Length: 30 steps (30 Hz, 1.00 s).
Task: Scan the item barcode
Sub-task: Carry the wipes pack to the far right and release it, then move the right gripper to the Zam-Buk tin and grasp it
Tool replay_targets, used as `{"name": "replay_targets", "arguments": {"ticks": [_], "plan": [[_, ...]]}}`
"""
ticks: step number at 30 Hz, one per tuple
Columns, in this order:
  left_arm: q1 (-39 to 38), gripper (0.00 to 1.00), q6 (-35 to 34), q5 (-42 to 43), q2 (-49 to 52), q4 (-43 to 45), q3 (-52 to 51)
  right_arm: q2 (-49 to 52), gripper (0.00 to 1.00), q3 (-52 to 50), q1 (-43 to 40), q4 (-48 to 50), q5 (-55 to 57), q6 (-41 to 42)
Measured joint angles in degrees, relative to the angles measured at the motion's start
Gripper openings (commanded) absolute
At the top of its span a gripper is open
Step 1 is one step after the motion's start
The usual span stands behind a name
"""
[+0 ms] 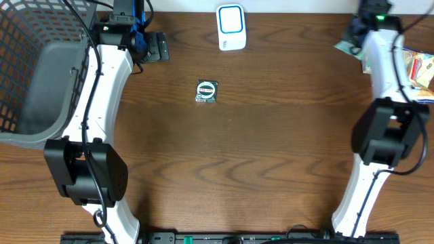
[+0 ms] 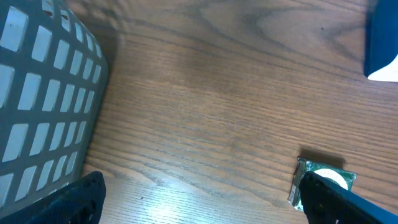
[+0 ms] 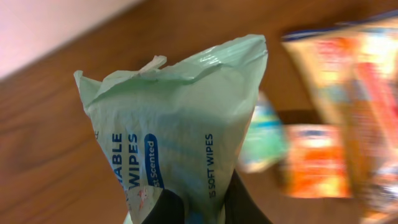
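My right gripper [image 3: 205, 210] is shut on the lower end of a pale green pack of wet wipes [image 3: 180, 118], which stands up between its dark fingers. In the overhead view the right gripper [image 1: 357, 35] is at the table's far right corner, with a bit of the pack [image 1: 345, 47] showing beside it. The white and blue barcode scanner [image 1: 231, 28] stands at the far middle edge, well left of that pack; its blue face [image 2: 382, 43] shows in the left wrist view. My left gripper [image 2: 211, 211] is open over bare wood, near the far left [image 1: 150, 46].
A grey mesh basket [image 1: 34, 74] fills the left side, close to the left gripper's finger [image 2: 37, 93]. A small green round-labelled packet [image 1: 206, 91] lies mid-table, by the left gripper's right finger [image 2: 323, 177]. Colourful snack packets [image 1: 420, 68] lie at the right edge [image 3: 336, 124].
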Motion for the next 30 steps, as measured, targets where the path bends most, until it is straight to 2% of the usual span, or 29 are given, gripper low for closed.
{"name": "replay_targets", "arguments": {"ticks": [1,2,4,6,9,14,20,26,30], "plan": [[0.0,0.98,0.0,0.0,0.0,-0.02,0.0,0.0,0.1,0.0,-1.16,-0.46,0.61,-0.28],[0.0,0.98,0.0,-0.02,0.0,0.0,0.0,0.0,0.21,0.0,-2.45,-0.83,1.22,-0.57],[0.0,0.98,0.0,0.0,0.0,-0.02,0.0,0.0,0.49,0.0,-4.94,-2.14,1.79,-1.46],[0.0,0.98,0.0,-0.02,0.0,0.0,0.0,0.0,0.69,0.0,-7.13,-3.13,2.21,-1.6],[0.0,0.98,0.0,0.0,0.0,0.0,0.0,0.0,0.87,0.0,-9.68,-4.37,1.97,-1.88],[0.0,0.98,0.0,0.0,0.0,0.0,0.0,0.0,0.92,-0.11,-11.87,-4.63,-2.51,-1.88],[0.0,0.98,0.0,0.0,0.0,-0.02,0.0,0.0,0.93,-0.85,-11.13,-4.7,-13.29,-1.86],[0.0,0.98,0.0,0.0,0.0,-0.02,0.0,0.0,0.93,-0.87,-6.73,-4.59,-24.35,-1.86],[0.0,0.98,0.0,0.0,0.0,-0.02,0.0,0.0,0.88,-0.9,-1.88,-4.61,-33.7,-1.88]]}}
